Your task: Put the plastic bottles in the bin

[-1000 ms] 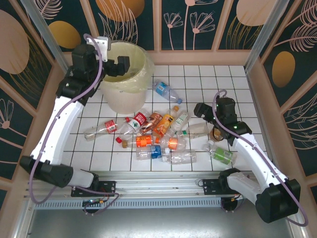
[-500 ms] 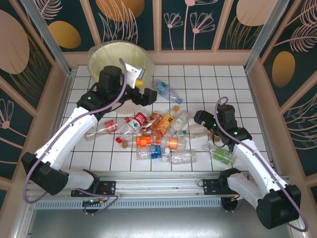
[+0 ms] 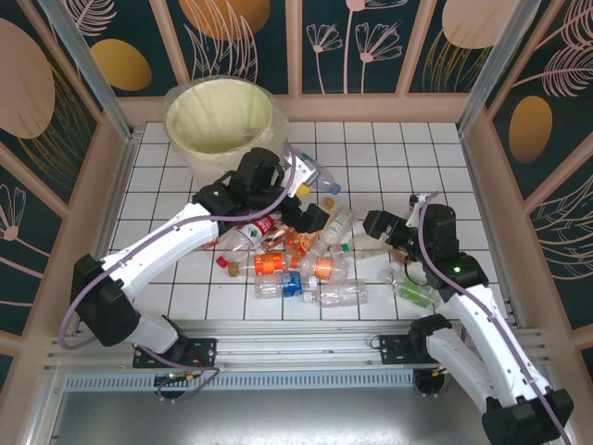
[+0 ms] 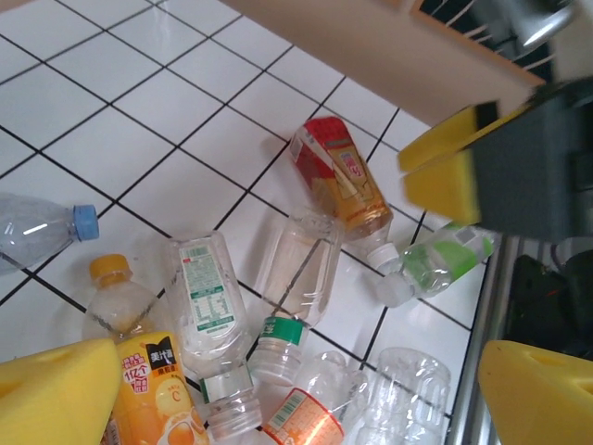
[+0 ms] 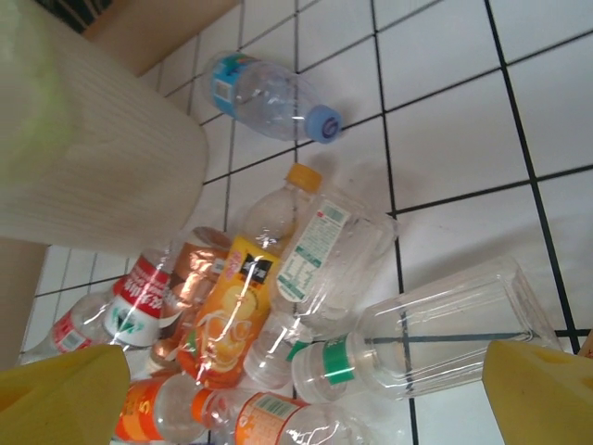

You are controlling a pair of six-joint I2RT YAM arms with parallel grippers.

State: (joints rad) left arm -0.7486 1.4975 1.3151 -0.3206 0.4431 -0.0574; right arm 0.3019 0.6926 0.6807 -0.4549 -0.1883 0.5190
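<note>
On the desk (image 3: 171, 283) the bottles (image 3: 301, 255) lie heaped beneath and between both sets of fingers; the bulk of the task appears outstanding. The bin (image 3: 222, 125) stands well behind the left fingers (image 4: 56, 394), contents not discernible. Left fingers: spread wide, empty. Right fingers (image 5: 537, 394): likewise. Change: a second ago the left arm stood at the bin; now it hangs over the heap.
</note>
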